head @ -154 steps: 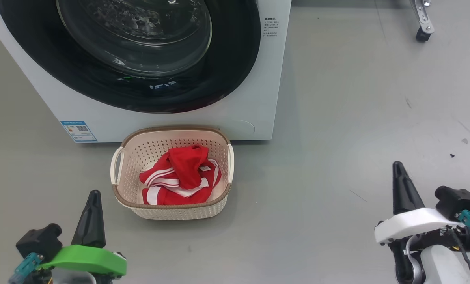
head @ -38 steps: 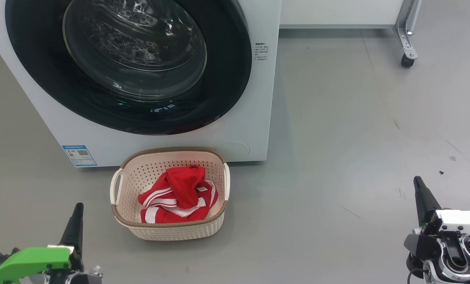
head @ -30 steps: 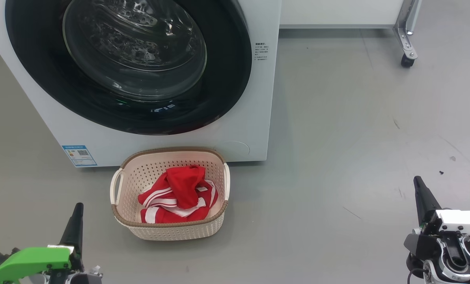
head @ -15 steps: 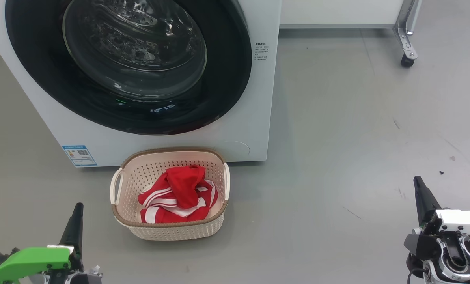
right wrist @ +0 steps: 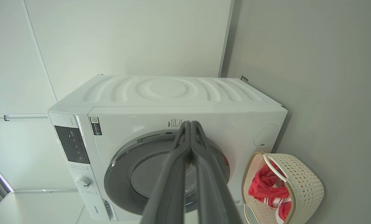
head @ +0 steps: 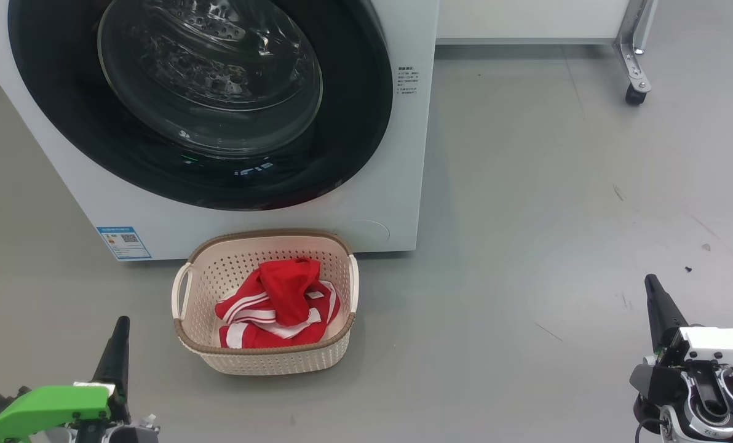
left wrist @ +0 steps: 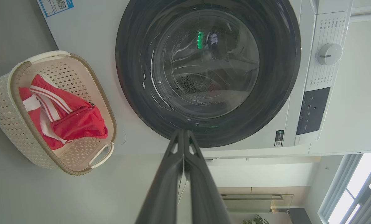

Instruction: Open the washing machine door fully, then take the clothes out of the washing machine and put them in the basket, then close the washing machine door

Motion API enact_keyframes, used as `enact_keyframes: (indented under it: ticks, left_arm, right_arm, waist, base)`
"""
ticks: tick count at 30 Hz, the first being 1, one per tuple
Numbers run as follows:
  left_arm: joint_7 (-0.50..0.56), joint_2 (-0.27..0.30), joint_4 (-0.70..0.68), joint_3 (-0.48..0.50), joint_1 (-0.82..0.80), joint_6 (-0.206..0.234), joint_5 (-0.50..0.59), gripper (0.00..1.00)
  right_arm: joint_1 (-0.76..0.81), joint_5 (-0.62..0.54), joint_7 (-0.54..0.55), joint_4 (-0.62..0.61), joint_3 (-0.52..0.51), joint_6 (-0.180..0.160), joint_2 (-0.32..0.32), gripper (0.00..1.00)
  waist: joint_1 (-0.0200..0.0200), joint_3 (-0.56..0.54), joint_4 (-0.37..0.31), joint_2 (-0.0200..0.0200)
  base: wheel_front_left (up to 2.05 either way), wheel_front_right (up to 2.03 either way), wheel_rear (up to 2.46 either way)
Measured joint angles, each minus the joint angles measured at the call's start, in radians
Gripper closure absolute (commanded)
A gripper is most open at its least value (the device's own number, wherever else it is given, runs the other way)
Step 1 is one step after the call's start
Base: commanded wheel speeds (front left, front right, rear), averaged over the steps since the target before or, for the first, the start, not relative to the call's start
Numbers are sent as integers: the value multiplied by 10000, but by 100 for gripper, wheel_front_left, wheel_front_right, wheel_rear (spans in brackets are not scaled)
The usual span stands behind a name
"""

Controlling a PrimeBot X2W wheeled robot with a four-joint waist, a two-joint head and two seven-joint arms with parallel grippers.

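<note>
Black-fingered, my left end effector [head: 122,323] at seven o'clock is pinched closed and empty. One basket [head: 268,235], at six o'clock under the one shut door [head: 366,123], holds one heap of clothes [head: 280,295]. My right end effector [head: 651,283] at four o'clock is likewise closed and empty. Nothing has shifted this past second, so I judge the task done.

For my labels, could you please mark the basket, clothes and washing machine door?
basket [head: 262,360], head view, front wall.
clothes [head: 283,286], head view, red fold.
washing machine door [head: 354,123], head view, black rim.
</note>
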Motion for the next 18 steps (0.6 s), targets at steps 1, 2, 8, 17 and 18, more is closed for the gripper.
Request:
enact_keyframes:
  ticks: [1, 2, 8, 17, 18]
  left_arm:
    - [0, 0, 0, 0, -1, 0, 0, 100]
    - [0, 0, 0, 2, -1, 0, 0, 100]
    - [2, -2, 0, 4, -1, 0, 0, 100]
    - [2, -2, 0, 8, -1, 0, 0, 100]
    - [2, -2, 0, 8, -1, 0, 0, 100]
  right_arm:
    - [0, 0, 0, 0, 0, 0, 0, 100]
    - [0, 0, 0, 0, 0, 0, 0, 100]
    - [0, 0, 0, -2, 0, 0, 0, 100]
    - [1, 2, 0, -4, 2, 0, 0, 100]
    - [1, 2, 0, -4, 2, 0, 0, 100]
  waist:
    - [0, 0, 0, 0]
    - [0, 0, 0, 0]
    - [0, 0, 0, 0]
    - [0, 0, 0, 0]
    - [0, 0, 0, 0]
  base:
    - [0, 0, 0]
    - [0, 0, 0]
    - [0, 0, 0]
    - [0, 0, 0]
    - [0, 0, 0]
